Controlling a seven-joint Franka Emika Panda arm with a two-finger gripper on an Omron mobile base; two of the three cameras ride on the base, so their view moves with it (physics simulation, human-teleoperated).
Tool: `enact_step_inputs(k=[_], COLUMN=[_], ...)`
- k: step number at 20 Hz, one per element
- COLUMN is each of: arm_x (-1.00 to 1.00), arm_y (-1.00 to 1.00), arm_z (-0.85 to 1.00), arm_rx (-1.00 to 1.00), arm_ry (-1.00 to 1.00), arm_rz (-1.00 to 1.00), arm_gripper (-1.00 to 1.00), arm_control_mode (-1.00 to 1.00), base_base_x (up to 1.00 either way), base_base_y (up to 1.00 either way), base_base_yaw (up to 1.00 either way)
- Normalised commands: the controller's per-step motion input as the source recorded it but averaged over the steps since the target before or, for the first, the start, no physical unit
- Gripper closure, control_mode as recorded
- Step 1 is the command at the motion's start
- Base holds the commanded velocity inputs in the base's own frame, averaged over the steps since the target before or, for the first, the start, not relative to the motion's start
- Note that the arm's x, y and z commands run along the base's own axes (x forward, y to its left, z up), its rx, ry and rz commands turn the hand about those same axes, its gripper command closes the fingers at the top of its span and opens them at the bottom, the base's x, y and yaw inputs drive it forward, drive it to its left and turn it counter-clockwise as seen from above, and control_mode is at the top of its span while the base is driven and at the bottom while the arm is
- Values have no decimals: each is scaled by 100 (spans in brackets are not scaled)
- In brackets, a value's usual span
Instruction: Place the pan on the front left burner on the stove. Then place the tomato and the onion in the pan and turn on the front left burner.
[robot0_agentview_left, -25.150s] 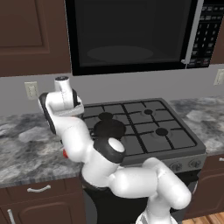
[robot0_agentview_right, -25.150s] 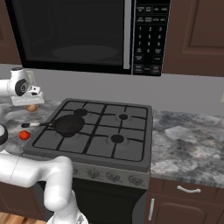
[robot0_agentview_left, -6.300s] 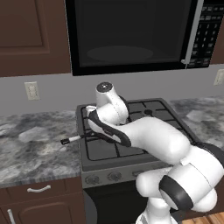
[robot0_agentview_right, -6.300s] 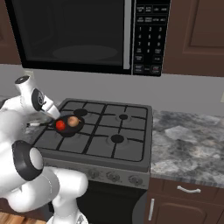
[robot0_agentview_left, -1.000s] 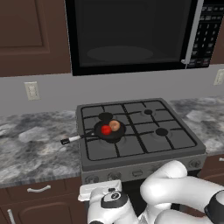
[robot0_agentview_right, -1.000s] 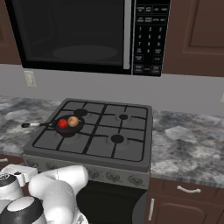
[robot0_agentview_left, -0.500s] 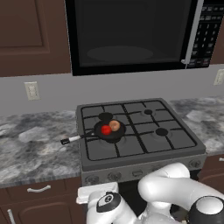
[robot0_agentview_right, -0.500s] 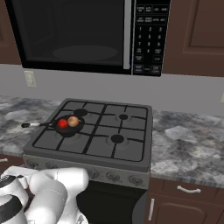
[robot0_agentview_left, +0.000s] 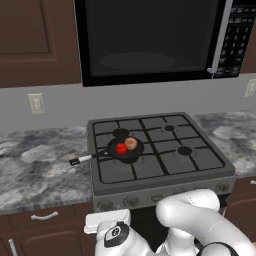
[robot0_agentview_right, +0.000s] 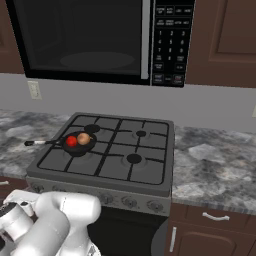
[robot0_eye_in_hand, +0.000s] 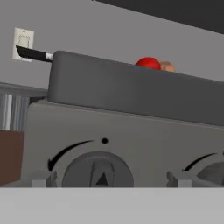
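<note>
Nearest, the gripper (robot0_eye_in_hand: 103, 183) stood fully open and empty, its tips flanking the leftmost knob (robot0_eye_in_hand: 98, 169), a small rigid dial probably best pinched across its raised ridge. Beyond, on the stove (robot0_agentview_left: 150, 175), the pan (robot0_agentview_left: 125, 149) sat on the front left burner holding the tomato (robot0_agentview_left: 121, 148) and the onion (robot0_agentview_left: 131, 143).

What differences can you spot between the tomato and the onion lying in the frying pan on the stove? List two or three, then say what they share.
The tomato is glossy bright red; the onion is dull tan-brown. The tomato lies nearer the pan's handle side, the onion on the side away from it, slightly farther back on the stove. Both are small, round, of similar size, and rest side by side inside the black frying pan.
</note>
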Motion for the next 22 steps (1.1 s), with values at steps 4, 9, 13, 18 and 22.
enact_step_inputs(k=[4,9,13,18,22], arm_x=[27,32,29,14,12], arm_y=[0,0,13,3,12], arm_z=[-12,-10,-16,-9,0], arm_rx=[-1,-3,-4,-6,-26], arm_ry=[-7,-6,-5,-3,0], arm_rz=[0,0,0,1,5], arm_gripper=[-100,-100,100,100,100], arm_control_mode=[-100,-100,-100,-100,-100], base_base_x=[0,0,0,0,0], base_base_y=[0,0,0,0,0], base_base_yaw=[0,0,0,0,0])
